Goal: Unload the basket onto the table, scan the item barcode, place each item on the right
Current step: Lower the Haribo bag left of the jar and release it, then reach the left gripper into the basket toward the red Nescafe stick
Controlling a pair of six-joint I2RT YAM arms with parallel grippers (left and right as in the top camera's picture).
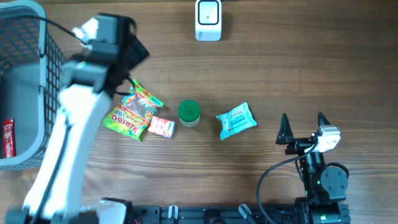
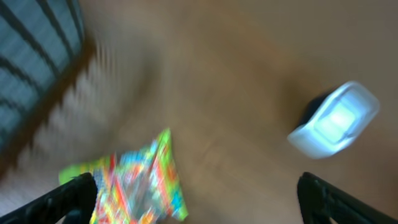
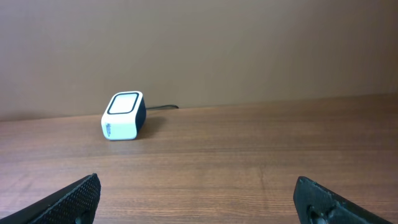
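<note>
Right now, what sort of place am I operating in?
Probably a mock shop checkout on a wooden table: a white barcode scanner at the far edge, a grey basket on the left, and snack packets lying mid-table.

On the brown wooden table (image 1: pixel 298 68), a row runs left to right: multicoloured plastic candy bag (image 1: pixel 132 112), small pink packet (image 1: pixel 161 127) just beside it, green-lidded round jar (image 1: pixel 189 113), blue crinkled packet (image 1: pixel 236 120). The white boxy scanner (image 1: pixel 208 20) stands behind them. The grey wire basket (image 1: pixel 37 74) sits far left, with a red packet (image 1: pixel 7 138) inside.

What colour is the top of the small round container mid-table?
The container top is green, best seen in the overhead view.
</note>
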